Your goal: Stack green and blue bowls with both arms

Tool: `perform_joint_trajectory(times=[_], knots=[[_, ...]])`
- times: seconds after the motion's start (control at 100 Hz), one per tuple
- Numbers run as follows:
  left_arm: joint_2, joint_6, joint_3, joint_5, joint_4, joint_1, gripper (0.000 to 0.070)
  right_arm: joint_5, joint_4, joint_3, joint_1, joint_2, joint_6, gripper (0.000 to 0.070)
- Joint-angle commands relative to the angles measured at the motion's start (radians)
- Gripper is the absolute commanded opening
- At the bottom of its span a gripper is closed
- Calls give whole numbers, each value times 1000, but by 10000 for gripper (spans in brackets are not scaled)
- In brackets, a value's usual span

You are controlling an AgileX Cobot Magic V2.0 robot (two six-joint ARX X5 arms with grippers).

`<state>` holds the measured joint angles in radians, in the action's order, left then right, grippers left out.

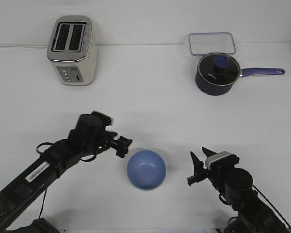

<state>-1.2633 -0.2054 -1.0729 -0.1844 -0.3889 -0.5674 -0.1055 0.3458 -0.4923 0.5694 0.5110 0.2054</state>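
Observation:
The light blue bowl [146, 169] stands upright on the white table near the front centre. The mint green bowl does not show as a separate thing; I cannot tell whether it sits under the blue one. My left gripper [123, 147] is just off the blue bowl's upper left rim, its fingers wide apart and holding nothing. My right gripper [199, 154] is to the right of the bowl, well apart from it, with its two pointed fingers spread and empty.
A cream and silver toaster [72, 50] stands at the back left. A dark navy saucepan [216, 74] with a lid and purple handle is at the back right, with a clear rectangular container [211, 43] behind it.

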Motion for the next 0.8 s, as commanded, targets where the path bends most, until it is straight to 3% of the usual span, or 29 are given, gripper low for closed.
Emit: perform_joint_trajectory(times=[0.0,0.13,0.22,0.27,0.28,0.38,0.46,0.65,0.79], knots=[[58,63,-14,120,7,30,472,-14,-12,3,7,0,-13,295],[194,112,-14,278,-10,117,434,-34,-17,3,7,-5,-19,295],[279,142,-12,316,-46,185,189,-35,-17,3,7,-23,-19,290],[325,166,-5,316,-63,221,6,-35,-16,3,7,-38,-19,250],[334,171,-2,316,-65,229,0,-35,-16,3,7,-41,-19,236],[436,196,72,316,-40,295,13,-73,-9,3,7,-82,-20,0],[543,206,196,316,52,346,13,-115,1,3,7,-123,-23,1],[851,214,581,306,414,412,12,-165,-11,35,7,-229,-47,1],[989,174,682,307,432,415,12,-176,-49,42,7,-244,-60,1]])
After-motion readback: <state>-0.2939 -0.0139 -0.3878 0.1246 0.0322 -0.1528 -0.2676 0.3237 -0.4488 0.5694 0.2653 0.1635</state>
